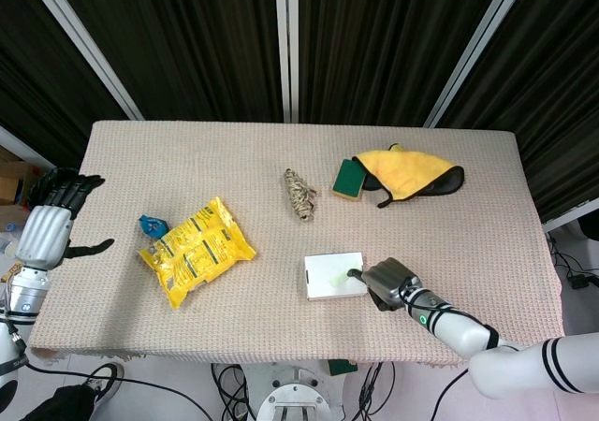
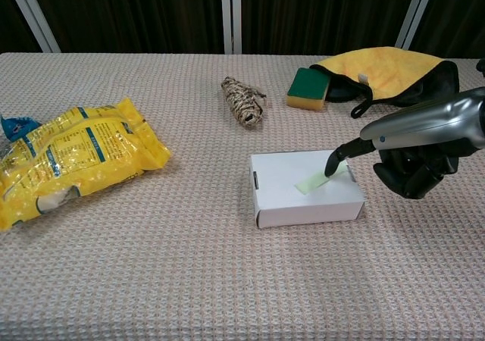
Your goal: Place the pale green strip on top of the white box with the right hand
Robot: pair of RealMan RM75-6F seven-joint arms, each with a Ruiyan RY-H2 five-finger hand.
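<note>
Rectangular table [image 1: 487, 215] covered in beige waffle-weave cloth, seen from above. At centre, slightly toward 12 o'clock, a small bundle of jute twine [image 1: 299, 195]. Toward 2 o'clock, a green-and-yellow sponge [image 1: 348, 179] touching a crumpled yellow cloth with black trim [image 1: 407, 174]. Toward 9 o'clock, a yellow crinkled snack bag [image 1: 196, 250] beside a small blue wrapper [image 1: 152, 225]. Toward 5 o'clock, a flat white cardboard box [image 1: 323, 282].

a pale green strip [image 2: 320, 179] lies flat, slanted, atop the closed white box [image 2: 288, 201] near the tabletop's front edge.
</note>
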